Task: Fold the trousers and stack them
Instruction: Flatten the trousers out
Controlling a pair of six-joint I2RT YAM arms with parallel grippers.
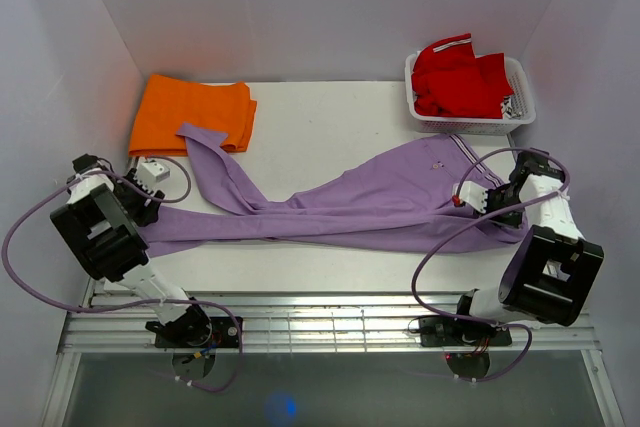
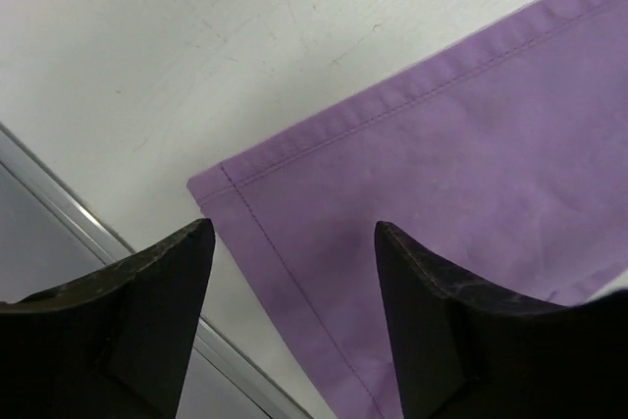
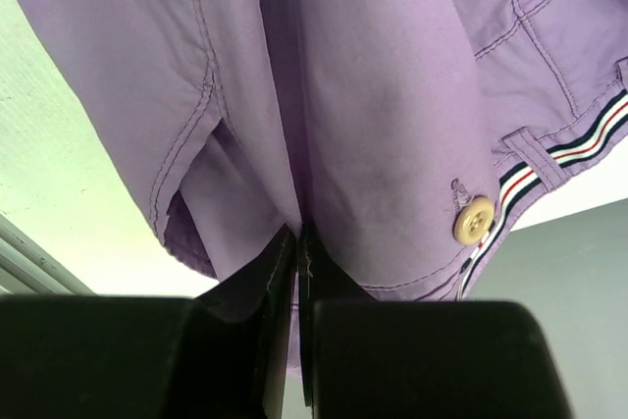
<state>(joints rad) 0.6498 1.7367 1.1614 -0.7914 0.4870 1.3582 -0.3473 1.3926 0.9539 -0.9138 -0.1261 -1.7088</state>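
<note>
We show the left arm bent sharply at its elbow beside the left wall. Its wrist is turned inward over the table (image 1: 330, 117), and the left gripper (image 2: 291, 231) points down with its fingers spread apart and nothing between them. The hemmed corner of one leg of the trousers (image 1: 380, 197) lies flat on the table under the gap; we cannot tell whether the fingers touch it. From that end the trousers run rightward across the table, and the second leg branches up toward the orange folded garment (image 1: 190, 112), its end lying on that garment. At right, the right arm reaches inward from the near edge, and the right gripper (image 3: 297, 237) is pinched together on a fold of the trousers near the waistband, beside a button (image 3: 474, 220) and striped trim. We count two arms, one pair of trousers with two legs, one orange garment, and one basket (image 1: 515, 72) holding a red garment (image 1: 455, 77).
</note>
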